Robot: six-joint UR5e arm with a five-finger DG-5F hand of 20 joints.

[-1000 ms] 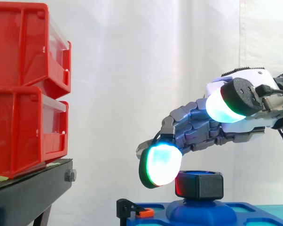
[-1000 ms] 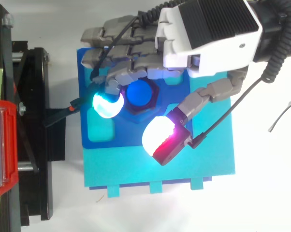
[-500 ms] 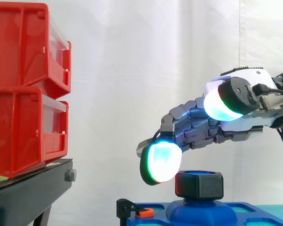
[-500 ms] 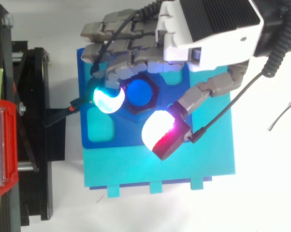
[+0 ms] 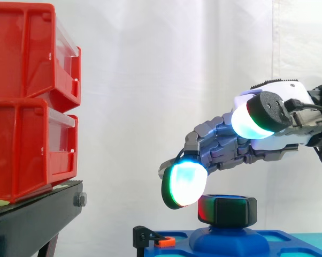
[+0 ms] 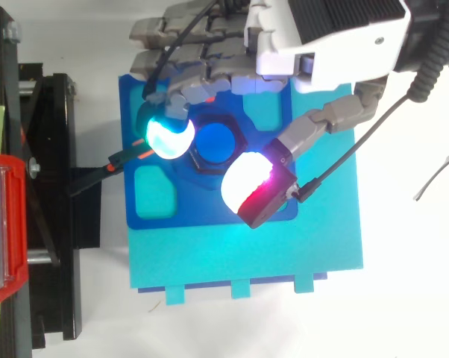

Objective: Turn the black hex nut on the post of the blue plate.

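The fingers (image 5: 185,184) bend loosely downward and spread apart from the thumb, closed around nothing. Only the thumb and one finger end in thick, rounded pads. One pad glows white and cyan just beside the upper left corner of the black hex nut (image 5: 228,210); I cannot tell whether it touches. The thumb's pad (image 6: 243,183), white shading to magenta, hangs higher, near the nut's opposite side.

The hand (image 6: 336,30) is grey jointed segments under a white shell with a ribbed black panel, and it reaches in above the nut. The nut is chunky, matte and flat-sided, and catches a red glint on its left face. It sits on a post (image 6: 215,142) with a smooth round blue top, which rises from a domed base on the blue plate (image 6: 154,201).

The plate is glossy plastic with shallow rounded-square recesses. It lies on a larger teal board (image 6: 247,253) with notched tabs along one edge. A small orange and black clip (image 5: 163,242) stands at the plate's edge.

Open air lies between the nut and two stacked red bins (image 5: 27,107), shiny plastic with clear fronts, on a black stand (image 5: 32,219). A white curtain (image 5: 150,80) hangs behind, and a white tabletop (image 6: 411,283) lies beneath.
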